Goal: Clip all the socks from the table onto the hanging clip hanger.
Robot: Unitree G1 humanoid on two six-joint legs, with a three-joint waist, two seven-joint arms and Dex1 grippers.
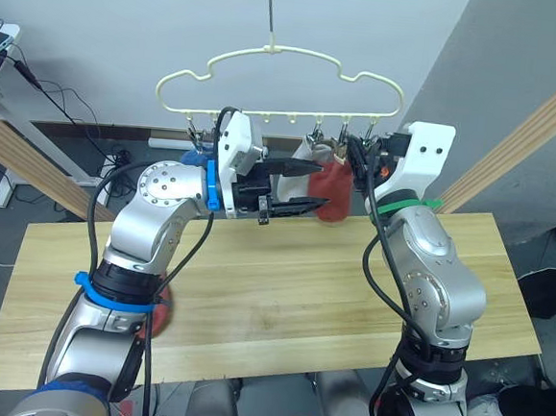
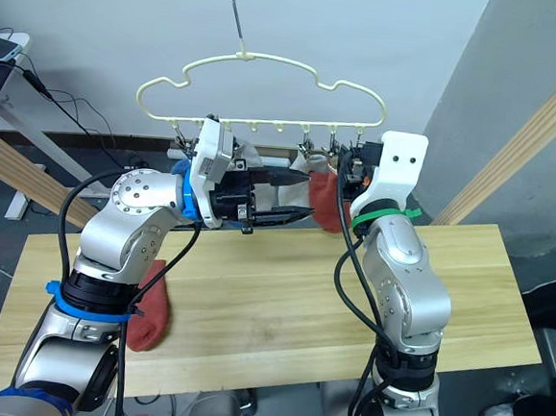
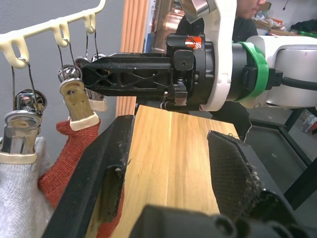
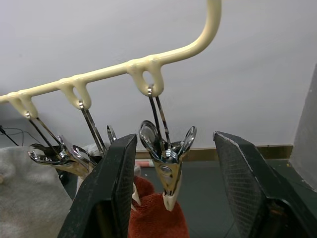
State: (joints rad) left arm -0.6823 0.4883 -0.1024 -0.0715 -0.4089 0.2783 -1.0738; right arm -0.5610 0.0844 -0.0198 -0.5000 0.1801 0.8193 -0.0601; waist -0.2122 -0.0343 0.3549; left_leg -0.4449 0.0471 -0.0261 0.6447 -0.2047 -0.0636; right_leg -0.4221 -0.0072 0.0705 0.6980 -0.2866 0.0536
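Note:
The pale yellow clip hanger (image 1: 279, 73) hangs above the table's (image 1: 281, 295) far edge. A rust-red sock (image 1: 332, 188) hangs from one of its metal clips (image 4: 167, 181), with a light grey sock (image 3: 20, 208) clipped beside it. My left gripper (image 1: 310, 186) is open and level, its fingertips right next to the hanging red sock with nothing between them. My right gripper (image 4: 174, 141) is open and raised, one finger on each side of the empty clip next to the one that holds the red sock. Another rust-red sock (image 2: 152, 309) lies on the table under my left arm.
Slanted wooden beams stand at the left (image 1: 21, 164) and the right (image 1: 529, 136) behind the table. Cables and a desk leg (image 1: 10, 182) are on the floor at the back left. A person (image 3: 252, 10) stands beyond the table's right end.

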